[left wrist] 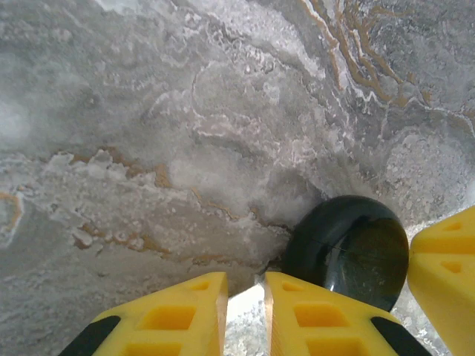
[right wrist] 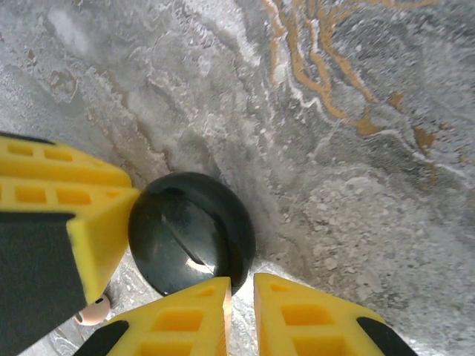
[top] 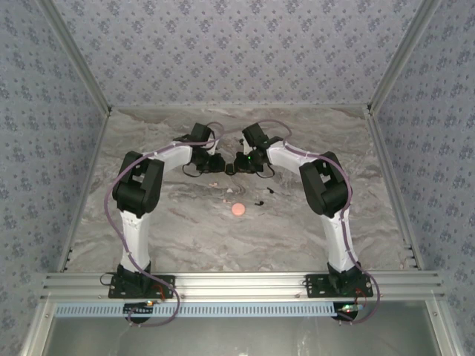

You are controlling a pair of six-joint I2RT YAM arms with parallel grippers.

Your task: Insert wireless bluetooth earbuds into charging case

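The left jaws are narrow, gripping nothing, with the black round case (left wrist: 347, 248) (glossy) touching them at lower right. The right jaws are narrow and empty too. From above, the earbuds (top: 261, 200) lie loose on the bench (top: 185, 230), just right of centre.

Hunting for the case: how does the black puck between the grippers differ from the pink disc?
Colour: the puck is glossy black, the disc salmon pink. Shape: the puck is domed with a seam across its top; the disc looks flat. Place: the puck sits between the left gripper and right gripper; the disc lies apart from both. Both are round and rest on the table.
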